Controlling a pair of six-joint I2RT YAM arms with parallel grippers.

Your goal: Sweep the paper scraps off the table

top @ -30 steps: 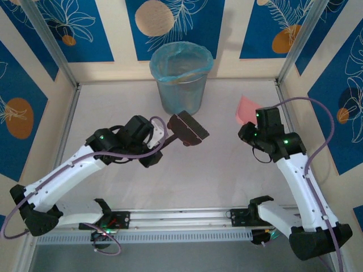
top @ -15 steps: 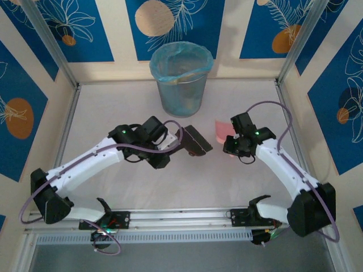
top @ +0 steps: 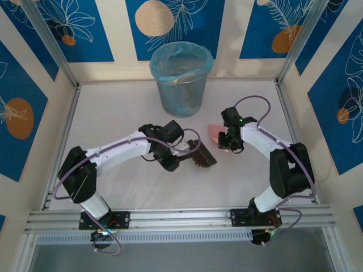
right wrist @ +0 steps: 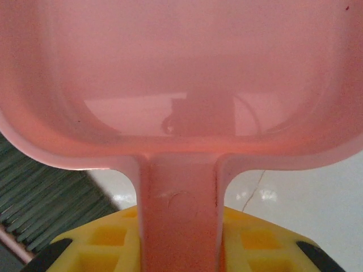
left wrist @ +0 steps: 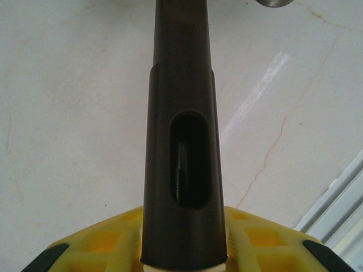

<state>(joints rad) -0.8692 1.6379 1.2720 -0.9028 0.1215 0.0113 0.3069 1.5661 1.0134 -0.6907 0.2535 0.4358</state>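
Just under the right gripper (top: pixel 226 141) and dustpan (top: pixel 215 132) lies the table (top: pixel 113 113).

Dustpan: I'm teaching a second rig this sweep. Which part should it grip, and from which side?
Grip the dustpan by its flat handle, coming in from above, behind the pan's back wall. The handle is a narrow straight strip that a hand can clamp across, while the pan itself is a wide tray. The right hand holds it that way.
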